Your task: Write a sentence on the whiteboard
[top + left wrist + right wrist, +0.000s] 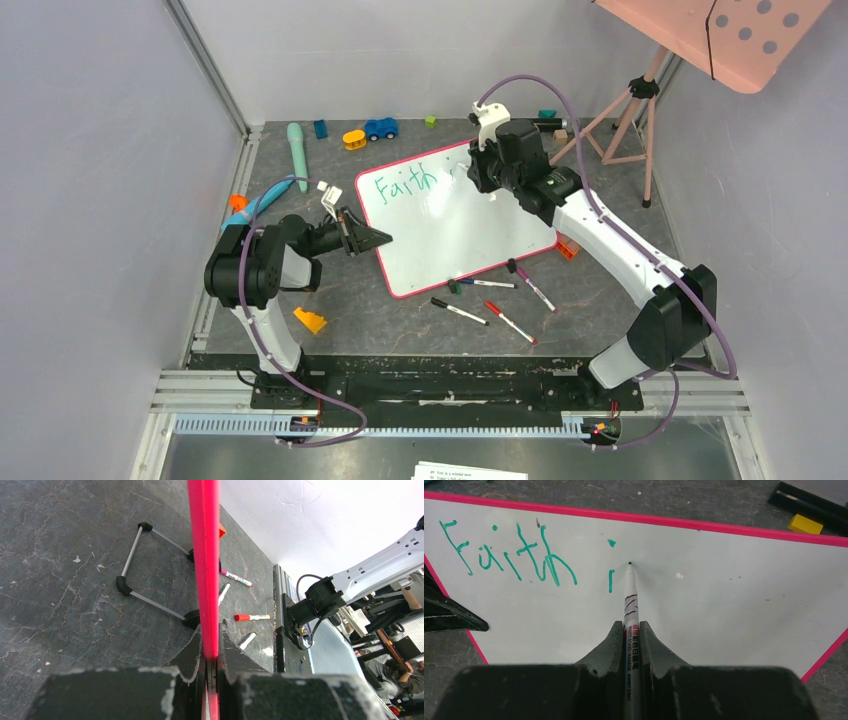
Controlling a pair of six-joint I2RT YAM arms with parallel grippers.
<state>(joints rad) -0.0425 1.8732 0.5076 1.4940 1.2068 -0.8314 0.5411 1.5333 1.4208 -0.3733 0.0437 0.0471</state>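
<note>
Pinching a slim white-barrelled marker (629, 600) between pressed-together fingers, the right tool (629, 626) is aiming the tip at the large glossy white whiteboard with the pink-red rim (734, 595), just right of a short green stroke and dot. Whether the tip is touching, I cannot tell. The left tool (211, 647) is clamping shut on the board's rim, steadying it on the dark grey stone-look worktop (400, 330).

The green handwritten sentence (509, 555) is reading "Faith" plus what looks like the start of an "i". I'm judging this early days, with most words yet to come.

The right wrist view is giving us the letters close up. The left wrist view is showing the rim edge-on and a grey wire stand with black corner feet (131, 554). Both the left wrist and top views are catching the spare markers (461, 311) lying near the board.
</note>
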